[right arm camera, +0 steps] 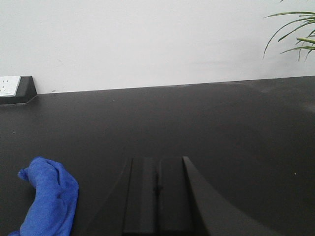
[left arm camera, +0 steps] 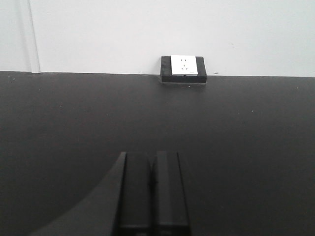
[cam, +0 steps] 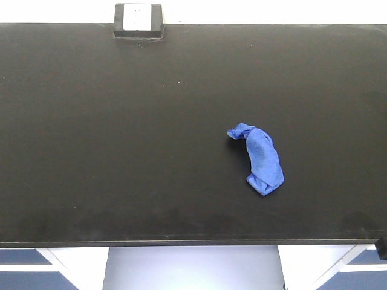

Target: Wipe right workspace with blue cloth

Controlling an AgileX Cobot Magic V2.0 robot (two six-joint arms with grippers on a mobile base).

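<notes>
The blue cloth (cam: 260,159) lies crumpled on the matte black benchtop (cam: 121,151), right of centre and toward the front; nothing touches it. It also shows at the lower left of the right wrist view, as the cloth (right arm camera: 49,204). My right gripper (right arm camera: 158,160) is shut and empty, with its fingers pressed together, to the right of the cloth and apart from it. My left gripper (left arm camera: 152,155) is shut too, holding nothing, over bare benchtop (left arm camera: 246,147). Neither gripper appears in the front view.
A black-framed white outlet box (cam: 138,20) stands at the back edge against the white wall, also seen as the outlet box (left arm camera: 183,68) and the box (right arm camera: 15,87). Green plant leaves (right arm camera: 295,34) hang at the far right. The bench's front edge (cam: 193,243) runs above cabinets.
</notes>
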